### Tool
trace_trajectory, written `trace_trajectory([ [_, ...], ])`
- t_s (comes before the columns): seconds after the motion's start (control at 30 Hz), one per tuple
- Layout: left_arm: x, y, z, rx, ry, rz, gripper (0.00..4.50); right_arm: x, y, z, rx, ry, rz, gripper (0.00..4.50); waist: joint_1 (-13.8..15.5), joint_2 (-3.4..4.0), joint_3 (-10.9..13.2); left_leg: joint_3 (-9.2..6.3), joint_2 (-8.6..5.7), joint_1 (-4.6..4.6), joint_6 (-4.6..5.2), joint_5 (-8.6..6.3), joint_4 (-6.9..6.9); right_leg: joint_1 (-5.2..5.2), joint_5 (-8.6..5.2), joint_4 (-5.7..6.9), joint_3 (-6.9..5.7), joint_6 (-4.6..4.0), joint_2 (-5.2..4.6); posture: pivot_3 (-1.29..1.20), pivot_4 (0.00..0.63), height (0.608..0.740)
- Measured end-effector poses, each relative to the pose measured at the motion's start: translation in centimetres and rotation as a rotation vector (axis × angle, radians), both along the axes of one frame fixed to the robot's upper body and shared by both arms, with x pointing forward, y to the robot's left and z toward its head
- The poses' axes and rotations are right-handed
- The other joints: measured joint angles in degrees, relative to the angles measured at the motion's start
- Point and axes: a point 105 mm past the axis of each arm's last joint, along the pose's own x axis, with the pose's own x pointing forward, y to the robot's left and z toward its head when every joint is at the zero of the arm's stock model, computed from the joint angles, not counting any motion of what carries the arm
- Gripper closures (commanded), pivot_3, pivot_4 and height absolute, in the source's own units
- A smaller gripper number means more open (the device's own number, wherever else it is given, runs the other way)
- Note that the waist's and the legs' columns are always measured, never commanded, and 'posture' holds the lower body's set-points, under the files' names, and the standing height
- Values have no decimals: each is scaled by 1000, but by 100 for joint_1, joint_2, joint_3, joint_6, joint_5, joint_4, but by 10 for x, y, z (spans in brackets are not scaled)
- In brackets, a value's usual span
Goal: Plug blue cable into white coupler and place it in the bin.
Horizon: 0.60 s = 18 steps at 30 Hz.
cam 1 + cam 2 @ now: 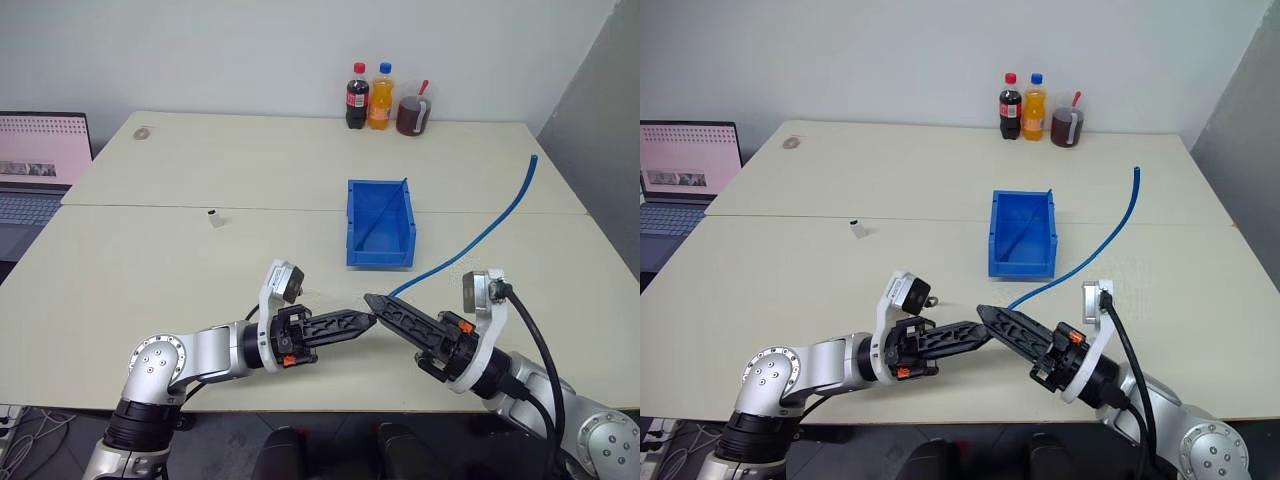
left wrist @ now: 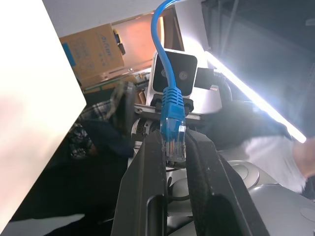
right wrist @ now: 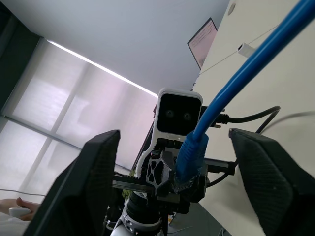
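So left claw (image 1: pixel 368 320) pinches the blue cable (image 1: pixel 480 238) plug, right claw (image 3: pixel 174 162) wide around it; white coupler (image 1: pixel 213 218) sits on the table (image 1: pixel 150 260), far left of bin (image 1: pixel 380 223).

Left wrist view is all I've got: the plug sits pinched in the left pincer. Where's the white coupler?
Observer: The white coupler sits on the table, off to the left of the bin, with nothing touching it.
Operator: Is the right pincer holding anything?
Observer: No. The right pincer is open. Its fingers stand on either side of the blue cable just behind the plug, with a gap on each side.
Operator: Where does the rest of the cable run?
Observer: From the left pincer it trails past the bin's right side toward the table's far right edge.
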Motion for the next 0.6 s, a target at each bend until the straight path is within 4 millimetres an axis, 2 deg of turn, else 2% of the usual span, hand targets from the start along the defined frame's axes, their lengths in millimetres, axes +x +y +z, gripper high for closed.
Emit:
trace_trajectory([
  [0.4, -1, 0, 1, -12, 3, -3, 4233, -4, -1, -7, 16, 24, 2, 4215, 17, -1, 5, 1, 1, 0, -1, 0, -3, -1, -16, -2, 1, -27, -3, 0, 150, 740],
  [0.6, -2, -1, 0, -12, 6, -7, 4233, -5, -2, -8, 29, 34, -2, 4275, 22, -4, 12, 1, 1, 0, -1, 0, -4, -1, -16, -3, 1, -27, -3, 0, 150, 740],
])
